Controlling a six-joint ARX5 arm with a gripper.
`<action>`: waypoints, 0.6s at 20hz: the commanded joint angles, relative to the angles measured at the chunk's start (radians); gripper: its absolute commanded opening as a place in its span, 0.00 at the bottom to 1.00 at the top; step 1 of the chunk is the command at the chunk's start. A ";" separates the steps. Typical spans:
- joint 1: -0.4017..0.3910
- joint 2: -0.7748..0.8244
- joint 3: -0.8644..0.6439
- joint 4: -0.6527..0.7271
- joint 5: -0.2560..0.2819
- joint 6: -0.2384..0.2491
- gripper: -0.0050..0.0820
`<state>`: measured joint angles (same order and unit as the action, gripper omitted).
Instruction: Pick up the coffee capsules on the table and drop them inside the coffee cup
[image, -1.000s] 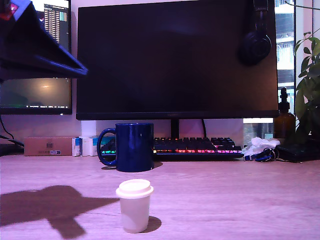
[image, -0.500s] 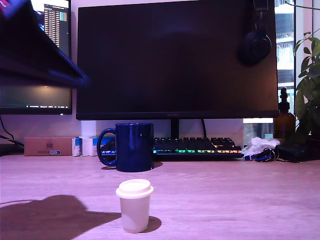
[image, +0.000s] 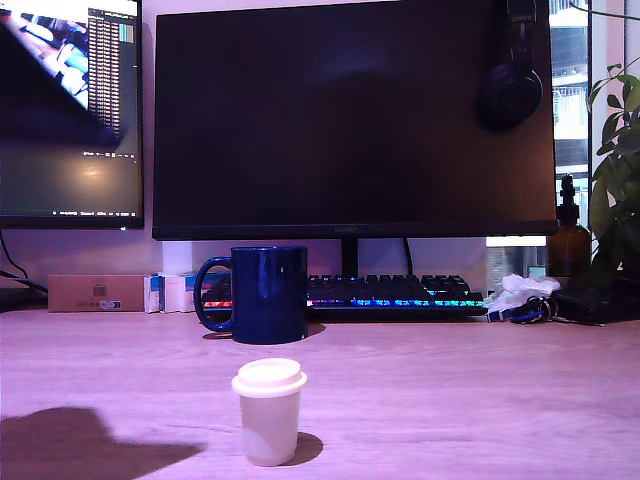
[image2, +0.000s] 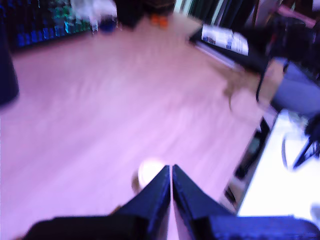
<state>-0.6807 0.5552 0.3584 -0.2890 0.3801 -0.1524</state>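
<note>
- The cream-white capsule (image: 269, 410) stands upright on the counter (image: 450, 390), well in front of the coffee cup (image: 266, 293). From the cup it lies at about 6 o'clock in the exterior view, with bare wood between them.
- The cup stands upright with its handle toward 9 o'clock in the exterior view, just in front of the lit keyboard (image: 385, 292).
- No blue capsule shows in either view. It may already be inside the cup, but the cup's inside is hidden, so I cannot tell.
- The hand (image2: 171, 172) shows in both views, blurred. Its two dark fingertips meet with barely a slit between them, and nothing is held.
- In the wrist view the capsule's pale round top (image2: 149, 172) sits just beside the fingertips, partly hidden by them. It looks well below the hand, not touching it.
- In the exterior view the arm's gripper is at the top left, in front of the left monitor. Only a shadow (image: 80, 440) lies on the counter toward 9 o'clock from the capsule.
- Judged step: between picks, with the cream-white capsule not yet grasped.
- The next move calls for spreading the fingers wider than the capsule's rimmed top, centring over it, descending, and closing on the tapered body under the rim.
- After that, a lift and a carry toward 12 o'clock would put it over the cup's mouth for release.
- The capsule is light and narrow-based, so an off-centre approach could tip it.
</note>
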 joint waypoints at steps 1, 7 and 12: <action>-0.007 -0.019 -0.020 -0.034 -0.025 -0.005 0.03; -0.009 -0.039 -0.020 -0.096 -0.038 -0.006 0.03; -0.009 -0.031 -0.020 -0.098 -0.042 -0.016 0.03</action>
<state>-0.6857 0.5186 0.3565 -0.3901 0.3389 -0.1619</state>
